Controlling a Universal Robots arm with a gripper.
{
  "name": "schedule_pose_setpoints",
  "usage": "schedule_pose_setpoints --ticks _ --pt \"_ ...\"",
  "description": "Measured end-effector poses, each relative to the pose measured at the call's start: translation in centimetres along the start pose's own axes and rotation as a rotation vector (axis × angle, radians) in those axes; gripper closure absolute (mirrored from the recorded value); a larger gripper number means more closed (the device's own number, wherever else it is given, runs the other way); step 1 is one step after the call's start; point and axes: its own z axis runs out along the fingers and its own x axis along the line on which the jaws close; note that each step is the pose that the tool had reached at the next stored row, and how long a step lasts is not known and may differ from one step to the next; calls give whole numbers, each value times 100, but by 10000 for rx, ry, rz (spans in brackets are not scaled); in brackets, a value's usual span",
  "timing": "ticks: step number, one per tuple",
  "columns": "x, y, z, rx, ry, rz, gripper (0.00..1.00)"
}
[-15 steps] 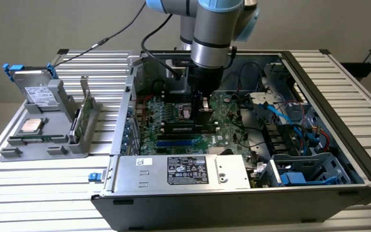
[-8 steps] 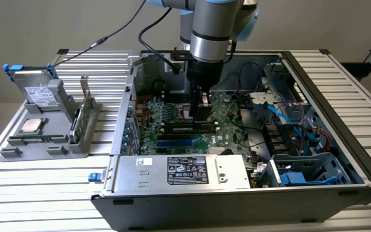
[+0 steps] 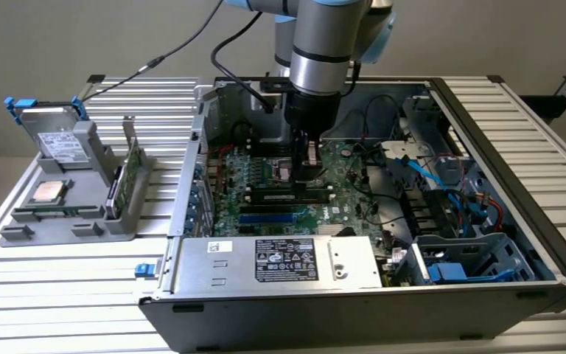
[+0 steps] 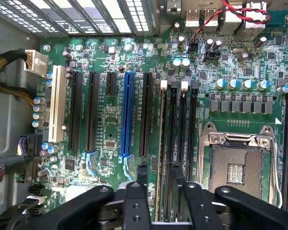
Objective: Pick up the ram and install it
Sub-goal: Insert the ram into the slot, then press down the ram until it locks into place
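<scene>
My gripper [image 3: 308, 181] hangs low over the motherboard [image 3: 263, 177] inside the open computer case [image 3: 519, 184]. In the wrist view the two black fingers [image 4: 141, 178] stand apart on either side of the memory slots. The ram [image 4: 160, 143] shows there edge-on as a thin green strip standing in the memory slot closest to the long expansion slots. In the exterior view the ram [image 3: 283, 196] is a dark bar lying across the board just below the gripper. The fingers of my gripper [image 4: 159, 181] do not touch it, and nothing is held.
The empty processor socket [image 4: 237, 163] lies beside the memory slots, and a blue expansion slot [image 4: 127, 115] on their other side. The power supply [image 3: 283, 258] sits at the case front, with cables and drive bays [image 3: 460, 243] at the exterior view's right. A grey fixture [image 3: 67, 199] outside holds a drive, a processor and a card.
</scene>
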Motion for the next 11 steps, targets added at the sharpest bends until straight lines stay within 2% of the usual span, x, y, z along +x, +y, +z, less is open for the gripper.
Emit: schedule_pose_setpoints --ticks 1,3,4,5,11 --pt "0 0 0 0 0 1 70" --pt "0 0 0 0 0 0 82" --pt "0 0 0 0 0 0 82" --pt "0 0 0 0 0 0 90" --pt "0 0 0 0 0 0 90"
